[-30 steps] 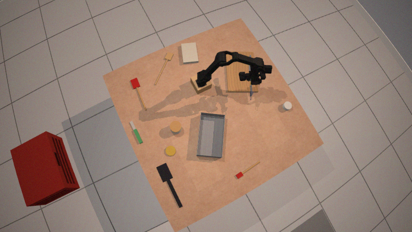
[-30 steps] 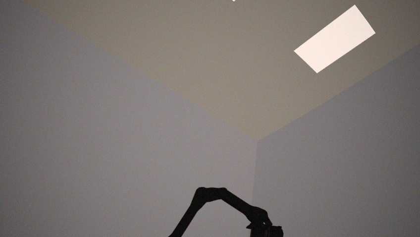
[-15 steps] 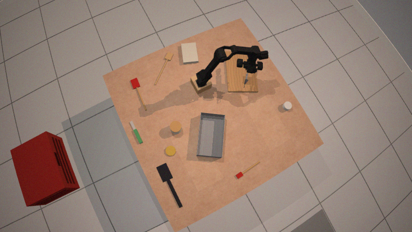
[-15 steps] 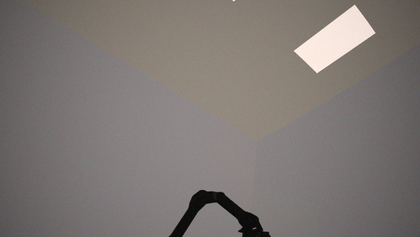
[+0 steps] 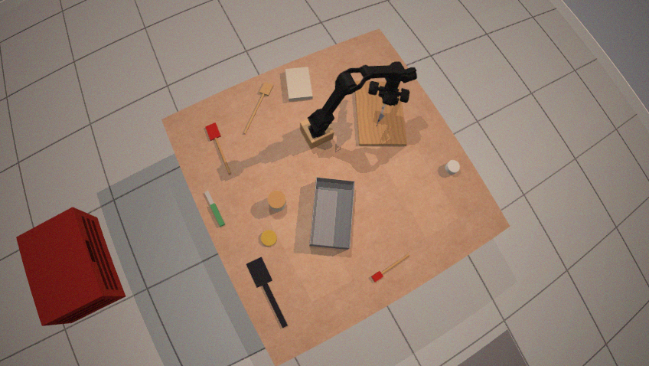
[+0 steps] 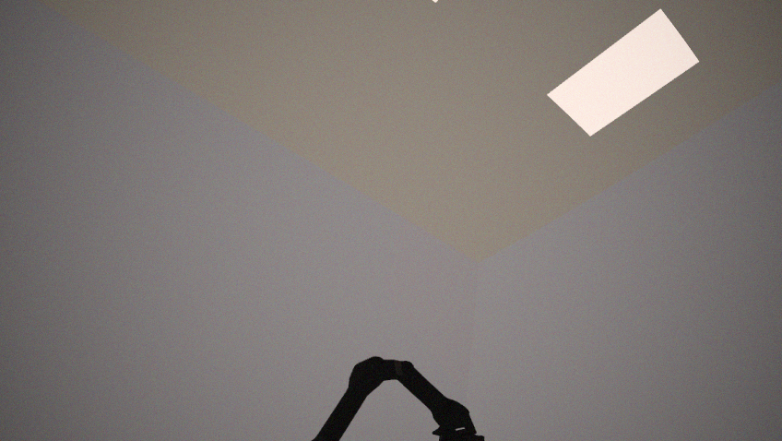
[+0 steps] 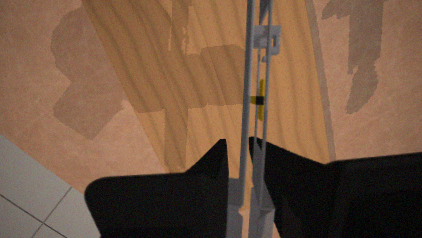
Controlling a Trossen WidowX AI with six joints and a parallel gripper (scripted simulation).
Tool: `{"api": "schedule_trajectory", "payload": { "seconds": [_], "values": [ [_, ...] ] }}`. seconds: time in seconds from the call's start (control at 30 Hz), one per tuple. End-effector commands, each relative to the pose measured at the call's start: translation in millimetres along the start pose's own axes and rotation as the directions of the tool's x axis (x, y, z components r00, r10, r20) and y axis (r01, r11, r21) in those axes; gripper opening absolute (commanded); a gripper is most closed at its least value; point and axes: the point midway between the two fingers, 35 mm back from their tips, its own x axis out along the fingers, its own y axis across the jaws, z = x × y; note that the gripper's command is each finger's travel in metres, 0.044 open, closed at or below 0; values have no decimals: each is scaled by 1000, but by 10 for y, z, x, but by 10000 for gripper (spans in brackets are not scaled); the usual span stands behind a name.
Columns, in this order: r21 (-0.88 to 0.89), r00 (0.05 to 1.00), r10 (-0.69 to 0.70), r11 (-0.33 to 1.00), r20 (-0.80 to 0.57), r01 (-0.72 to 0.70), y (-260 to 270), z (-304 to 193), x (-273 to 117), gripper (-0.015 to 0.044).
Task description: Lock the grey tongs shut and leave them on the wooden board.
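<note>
My gripper [image 5: 389, 97] [image 7: 237, 144] is shut on the grey tongs [image 5: 379, 117] [image 7: 248, 75] and holds them above the wooden board [image 5: 386, 134] [image 7: 295, 60]. The tongs' two arms run close together, pointing away from the fingers and down toward the board. A small yellow and black piece [image 7: 260, 100] shows between the arms. The tongs do not touch the board. The grey roasting tin [image 5: 350, 214] stands empty nearer the front of the mat. In the exterior view only the dark arm [image 6: 383, 377] shows against the wall.
The arm's wooden base block [image 5: 316, 136] sits left of the board. A cream block [image 5: 298, 83], a white cylinder [image 5: 451, 166], two yellow discs [image 5: 276, 199], several spatulas [image 5: 265, 284] and a green and white bar [image 5: 214, 209] lie on the mat. A red crate [image 5: 68, 266] stands on the floor.
</note>
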Motion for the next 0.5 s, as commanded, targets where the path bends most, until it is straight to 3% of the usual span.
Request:
{"api": "schedule_trajectory", "payload": {
  "seconds": [0.0,0.13,0.47],
  "values": [
    [6,1000,-4,1000,-7,4,-2,-6,-3,-150],
    [18,997,-25,1000,-73,26,0,-6,22,-150],
    [40,910,-79,994,-406,104,24,3,45,-150]
  ]
}}
